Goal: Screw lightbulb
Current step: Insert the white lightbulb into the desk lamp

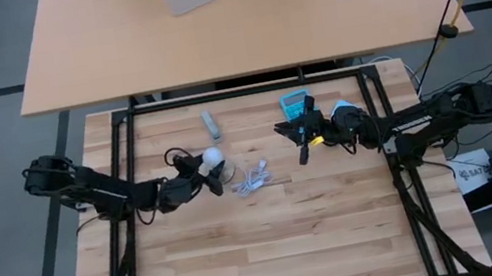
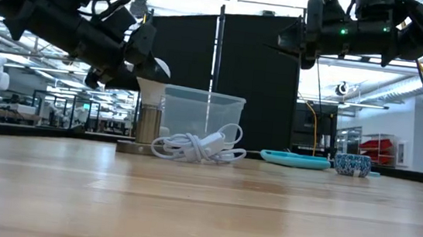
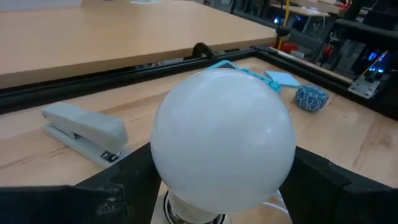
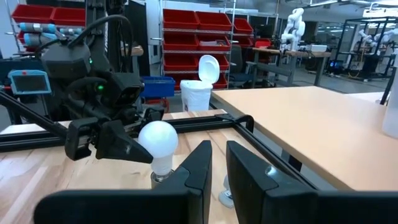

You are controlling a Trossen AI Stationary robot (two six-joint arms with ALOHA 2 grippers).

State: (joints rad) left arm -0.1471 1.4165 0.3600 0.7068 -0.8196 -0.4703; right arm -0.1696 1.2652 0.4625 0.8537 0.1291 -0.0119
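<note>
The left arm reaches in from the table's left edge, low over the wooden top, its left gripper (image 1: 200, 176) at the lightbulb (image 1: 214, 157) left of the table's middle. Its fingers (image 3: 134, 180) stand wide on either side of the bulb's white head; whether the pads press the glass cannot be told. In the low view the left gripper (image 2: 142, 69) comes down at a slant from the upper left, level with the bulb's head.

The lightbulb (image 2: 151, 81) stands upright with its long axis vertical, rounded head up and narrow end down in a brass-coloured socket (image 2: 147, 124) on a flat base. A coiled white cable (image 2: 197, 148) lies just beside the base.

The right arm stretches in from the table's right edge and hangs above the top, its right gripper (image 1: 302, 141) well apart from the bulb. Its two fingers (image 4: 196, 165) are drawn nearly together with only a thin slit between them, holding nothing.

The high view alone shows both arms whole, and a grey stapler (image 1: 210, 124) behind the bulb; the left wrist view shows that stapler (image 3: 84, 130) close. The low view shows the socket's height and a clear plastic box (image 2: 200, 113) behind the cable. The right wrist view shows the lightbulb (image 4: 158, 142) and the left gripper (image 4: 134, 149) from the opposite side.
</note>
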